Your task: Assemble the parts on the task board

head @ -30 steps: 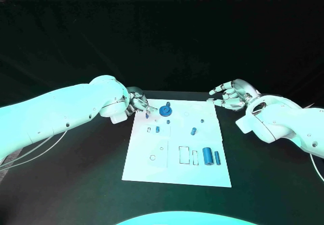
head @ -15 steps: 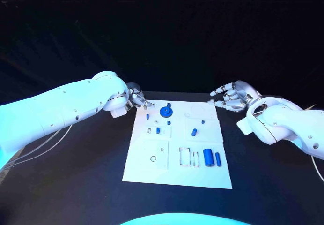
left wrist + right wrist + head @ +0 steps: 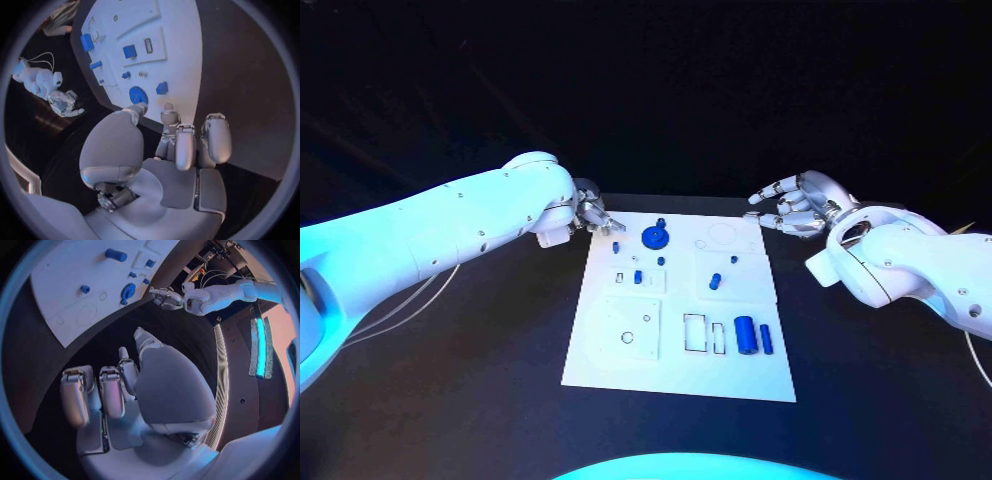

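Nearest the robot's end of the task board [image 3: 678, 375] it's just bare white plate, then a little further up you get the two blue cylinders [image 3: 753, 335] lying side by side next to a couple of rectangular outlined slots, so those look like they're waiting to be dropped in. Mid-board there are a few small blue pegs [image 3: 714, 281] scattered in their own squares, some standing, some I honestly can't tell. At the far end sits the blue gear [image 3: 653, 238], the round disc, with a small blue piece just beside it. The left hand [image 3: 593, 214] is parked right at the far left corner of the board, fingers [image 3: 185, 145] curled in close together and holding nothing as far as I can see, fingertips just short of the gear. The right hand [image 3: 795, 205] hovers off the far right corner over the black surface [image 3: 473, 360], fingers apart and loosely curved, empty. My guess is the gear is the step in hand. If so, I'd spread the fingers before coming down, pinch the disc by its rim rather than the top, and keep it level so it seats cleanly instead of knocking the little piece next to it.
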